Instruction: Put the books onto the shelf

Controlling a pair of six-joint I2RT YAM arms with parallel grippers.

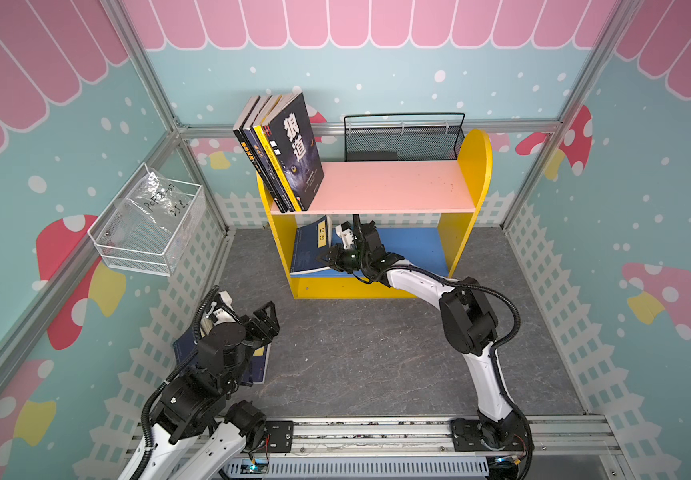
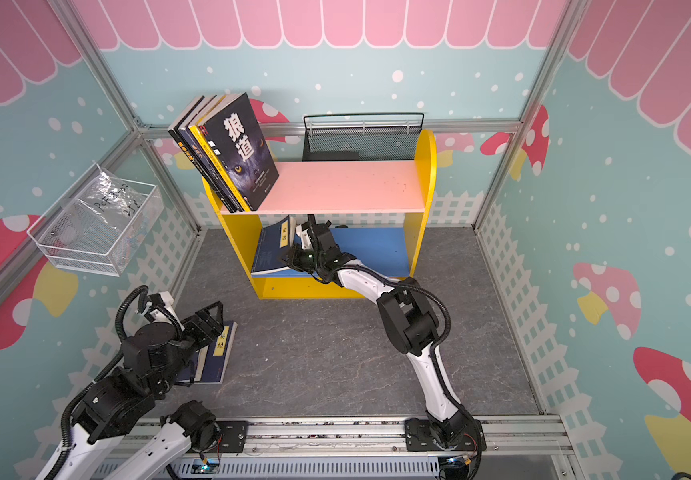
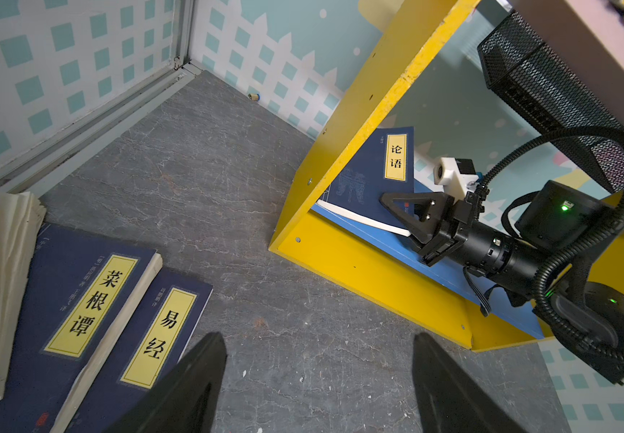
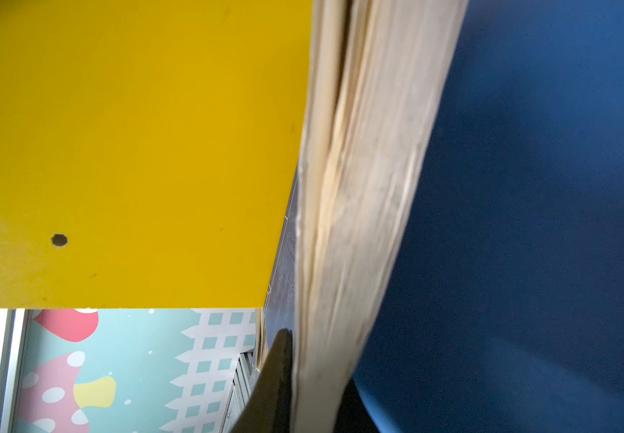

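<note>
The shelf [image 1: 393, 187] [image 2: 344, 187] has yellow sides, a pink upper board and a blue lower board. Several books [image 1: 294, 149] [image 2: 240, 145] lean upright at the upper board's left end. On the lower board a navy book [image 1: 308, 249] [image 2: 271, 247] [image 3: 370, 168] with a yellow label leans against the yellow side [image 4: 134, 150]. My right gripper [image 1: 327, 259] [image 2: 287, 257] [image 3: 396, 217] [image 4: 314, 375] is shut on its page edge [image 4: 359, 187]. More navy books [image 3: 78, 307] [image 1: 258, 365] [image 2: 217, 353] lie on the floor at the left. Beside them my left gripper [image 3: 318, 337] [image 1: 267, 320] [image 2: 209, 318] hangs open and holds nothing.
A black wire mesh basket [image 1: 402, 139] stands behind the shelf's upper board. A white wire basket [image 1: 148, 224] with a plastic bag hangs on the left wall. Patterned walls close in three sides, and a metal rail [image 1: 377, 432] runs along the front.
</note>
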